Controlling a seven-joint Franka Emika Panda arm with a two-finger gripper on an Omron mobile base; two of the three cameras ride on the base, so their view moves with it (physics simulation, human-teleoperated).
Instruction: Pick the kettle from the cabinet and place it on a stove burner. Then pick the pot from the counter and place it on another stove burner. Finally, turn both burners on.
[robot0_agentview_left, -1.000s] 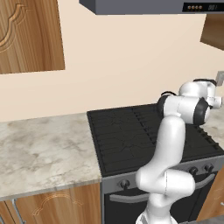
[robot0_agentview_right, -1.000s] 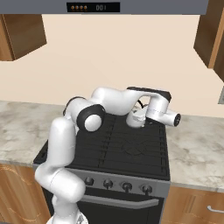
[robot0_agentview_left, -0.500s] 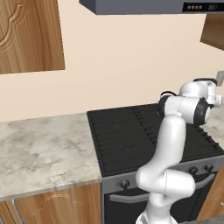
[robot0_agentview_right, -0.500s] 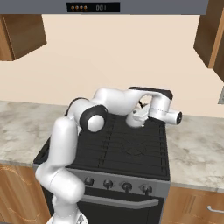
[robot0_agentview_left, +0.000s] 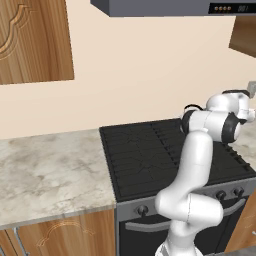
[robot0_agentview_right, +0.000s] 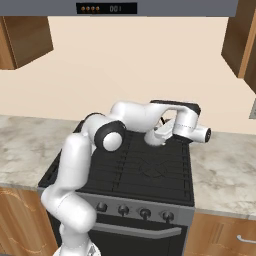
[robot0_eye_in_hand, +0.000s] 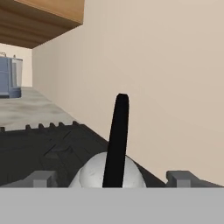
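From my hand view the kettle (robot0_eye_in_hand: 108, 173) sits right between my pincer's (robot0_eye_in_hand: 110, 179) two grey fingertips (robot0_eye_in_hand: 40, 179), which stand wide apart, clear of it: open, gripping nothing. It has a rounded silver-grey body and a thin black handle rising upright. It rests on the stove (robot0_eye_in_hand: 48, 151) at the back, near the beige wall (robot0_eye_in_hand: 166, 78). The right base view shows my wrist low over the stove's (robot0_agentview_right: 150, 172) rear right grate. The left base view shows bare counter (robot0_agentview_left: 50, 170) beside the stove.
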